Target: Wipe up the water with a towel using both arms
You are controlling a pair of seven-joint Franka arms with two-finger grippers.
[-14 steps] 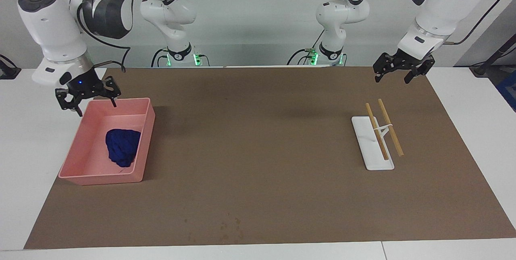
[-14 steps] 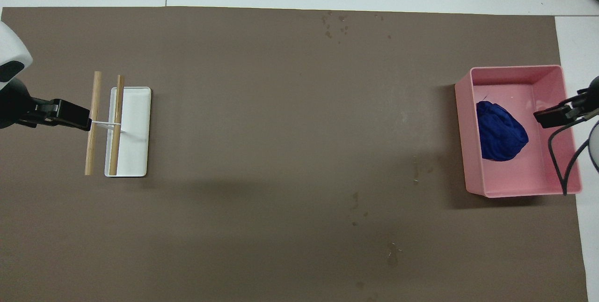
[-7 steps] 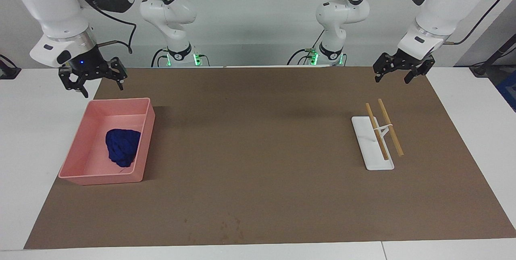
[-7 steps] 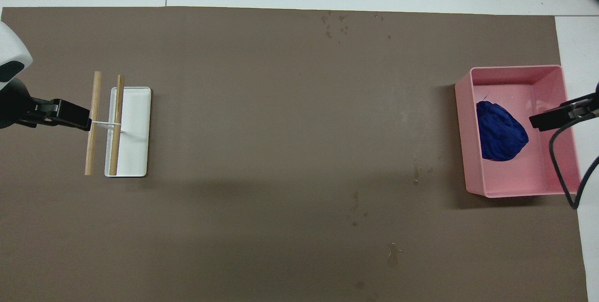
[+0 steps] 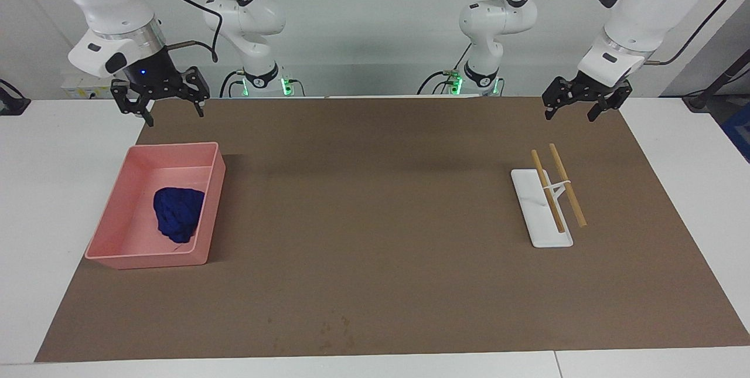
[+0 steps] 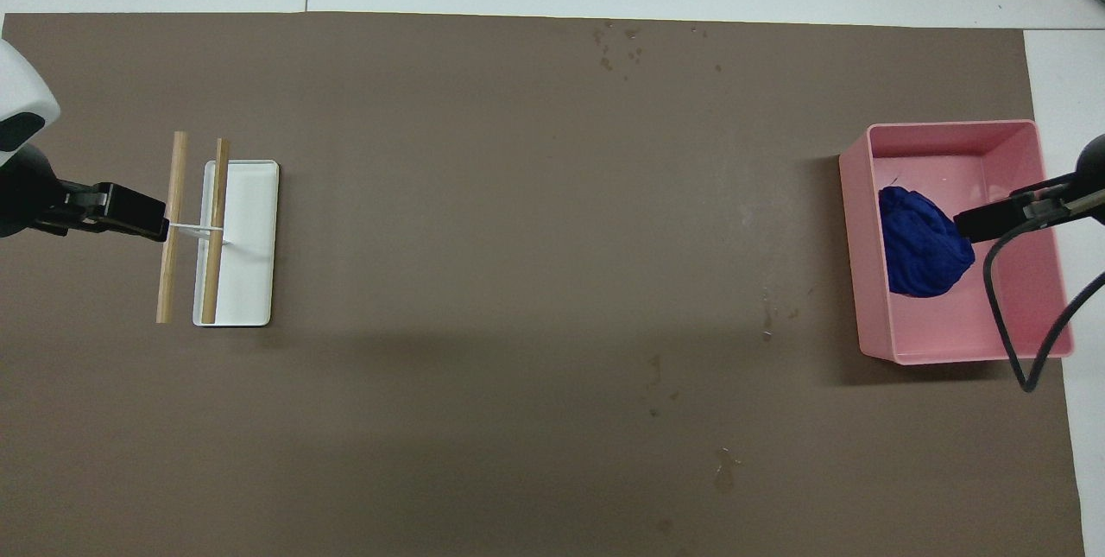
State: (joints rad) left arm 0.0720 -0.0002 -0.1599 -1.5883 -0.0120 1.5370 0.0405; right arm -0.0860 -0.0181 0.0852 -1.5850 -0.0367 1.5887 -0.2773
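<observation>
Facing view: the right tool (image 5: 161, 102) hangs released and raised, over the mat at the pink tray's (image 5: 214, 190) robot-side rim; the towel (image 5: 177, 214) lies in the tray below it, farther from the robots. The left tool (image 5: 586, 101) waits released above the rack (image 5: 542, 214). Overhead view: the right tool (image 6: 993, 216) overlaps the towel (image 6: 919, 246), height unreadable; only here water (image 6: 621, 43) shows clearly, well apart.

left hand (image 5: 580, 109) open, right hand (image 5: 173, 115) open, both raised

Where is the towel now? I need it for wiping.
The blue towel lies loose in the pink tray at the right arm's end of the table, untouched.
</observation>
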